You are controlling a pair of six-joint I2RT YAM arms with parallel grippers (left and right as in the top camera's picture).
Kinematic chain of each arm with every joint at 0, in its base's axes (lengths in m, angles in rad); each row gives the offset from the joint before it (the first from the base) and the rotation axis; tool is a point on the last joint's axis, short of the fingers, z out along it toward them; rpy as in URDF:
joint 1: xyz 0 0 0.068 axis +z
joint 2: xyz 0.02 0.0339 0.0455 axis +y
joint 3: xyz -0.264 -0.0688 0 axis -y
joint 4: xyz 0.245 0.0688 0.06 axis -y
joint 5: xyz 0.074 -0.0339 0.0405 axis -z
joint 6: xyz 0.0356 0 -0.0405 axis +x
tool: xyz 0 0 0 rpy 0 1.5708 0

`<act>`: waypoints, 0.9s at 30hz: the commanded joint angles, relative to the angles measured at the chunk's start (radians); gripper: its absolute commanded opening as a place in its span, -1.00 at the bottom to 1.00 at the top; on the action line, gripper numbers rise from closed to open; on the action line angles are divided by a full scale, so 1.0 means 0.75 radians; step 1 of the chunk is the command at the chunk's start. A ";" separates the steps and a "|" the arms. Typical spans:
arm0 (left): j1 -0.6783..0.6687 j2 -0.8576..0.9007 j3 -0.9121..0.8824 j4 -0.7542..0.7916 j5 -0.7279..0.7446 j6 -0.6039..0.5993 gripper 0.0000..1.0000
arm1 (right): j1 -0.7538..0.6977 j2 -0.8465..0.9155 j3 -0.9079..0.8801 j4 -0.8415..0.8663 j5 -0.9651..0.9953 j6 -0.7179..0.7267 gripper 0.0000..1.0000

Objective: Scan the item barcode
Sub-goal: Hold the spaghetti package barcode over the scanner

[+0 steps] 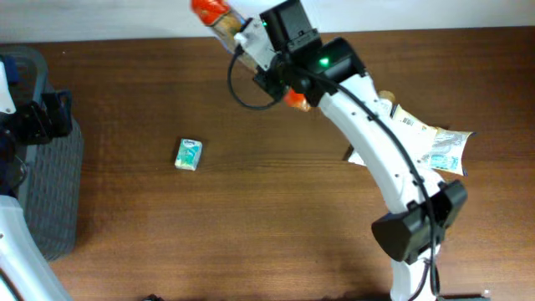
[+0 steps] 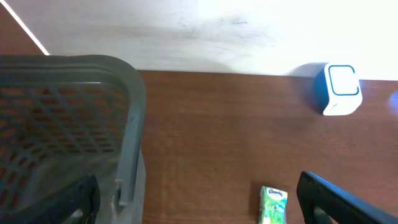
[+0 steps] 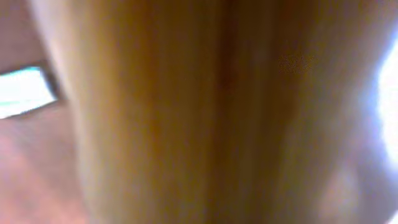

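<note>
Brown wood desk (image 1: 251,217) runs back to a white far edge. Right hand (image 1: 244,42) is closed on an orange-ended packet (image 1: 219,21), held at that far edge and partly past it. The right wrist view shows mostly a blurred amber surface. Left hand (image 2: 202,202) stands fully open and holds nothing, by the grey basket (image 2: 134,124) at the desk's left edge. Blue-and-white scanner (image 2: 339,90) sits at the far edge. Green tissue pack (image 1: 189,155) lies alone mid-desk with open wood all around. Packets (image 1: 439,150) lie toward the right edge, partly under the right arm.
</note>
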 commanded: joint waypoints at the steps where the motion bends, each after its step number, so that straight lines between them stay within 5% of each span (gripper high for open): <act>1: 0.005 -0.014 0.013 0.002 0.014 0.016 0.98 | -0.035 0.070 0.028 0.199 0.110 -0.435 -0.92; 11: 0.005 -0.014 0.013 0.002 0.014 0.016 0.98 | -0.191 0.598 0.028 1.251 0.159 -0.562 -0.92; 27: 0.005 -0.014 0.013 0.002 0.014 0.016 0.98 | -0.166 0.549 0.028 1.258 0.149 -1.111 -0.92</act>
